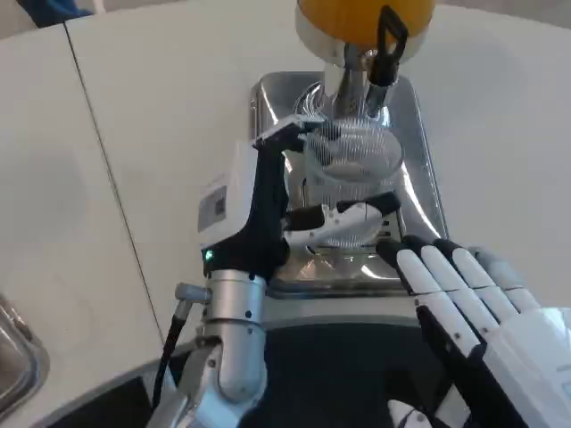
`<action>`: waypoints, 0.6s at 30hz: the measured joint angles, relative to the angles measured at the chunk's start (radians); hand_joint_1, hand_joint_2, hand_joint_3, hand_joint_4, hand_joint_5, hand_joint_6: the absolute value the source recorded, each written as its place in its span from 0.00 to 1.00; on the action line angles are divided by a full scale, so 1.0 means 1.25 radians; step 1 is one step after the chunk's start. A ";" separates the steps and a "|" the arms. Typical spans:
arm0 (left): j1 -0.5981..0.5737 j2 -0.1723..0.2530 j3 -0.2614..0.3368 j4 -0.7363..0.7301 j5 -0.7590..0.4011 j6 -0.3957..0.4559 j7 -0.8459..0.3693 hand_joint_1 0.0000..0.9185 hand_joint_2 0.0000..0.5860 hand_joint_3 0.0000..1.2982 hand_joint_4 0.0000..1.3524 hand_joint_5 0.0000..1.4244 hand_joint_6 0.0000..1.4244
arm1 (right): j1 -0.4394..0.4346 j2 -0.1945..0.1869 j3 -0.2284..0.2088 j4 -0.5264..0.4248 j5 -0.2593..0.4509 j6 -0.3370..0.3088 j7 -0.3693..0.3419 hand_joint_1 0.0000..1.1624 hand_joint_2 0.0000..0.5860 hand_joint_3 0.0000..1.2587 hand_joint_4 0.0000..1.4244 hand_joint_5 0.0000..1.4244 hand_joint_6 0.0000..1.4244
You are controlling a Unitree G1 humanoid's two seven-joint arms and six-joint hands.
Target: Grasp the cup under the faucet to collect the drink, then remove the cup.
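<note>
A clear ribbed cup (353, 169) is held upright above the steel drip tray (419, 152) of the drink dispenser, just below the faucet (361, 85) with its black lever (390, 40). My left hand (268, 201) grips the cup from the left, fingers closed around its sides. I cannot tell whether liquid is in the cup. My right hand (473, 303) hovers at the tray's front right corner, fingers straight and apart, holding nothing.
The dispenser's orange tank (357, 18) rises at the top centre. A seam (103, 169) runs down the white table on the left. A metal object (18, 357) sits at the left edge.
</note>
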 measured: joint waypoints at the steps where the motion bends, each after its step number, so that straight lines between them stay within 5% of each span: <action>1: -0.009 -0.003 -0.003 0.007 0.004 0.003 0.013 0.84 0.00 0.86 0.76 0.99 1.00 | 0.002 0.000 0.000 0.000 0.000 0.000 0.004 0.10 0.99 0.00 0.00 0.00 0.00; 18: -0.087 -0.027 -0.037 0.143 0.011 0.028 0.124 0.84 0.00 0.85 0.74 0.98 1.00 | -0.006 0.003 0.014 0.000 -0.001 0.016 0.027 0.10 0.99 0.00 0.00 0.00 0.00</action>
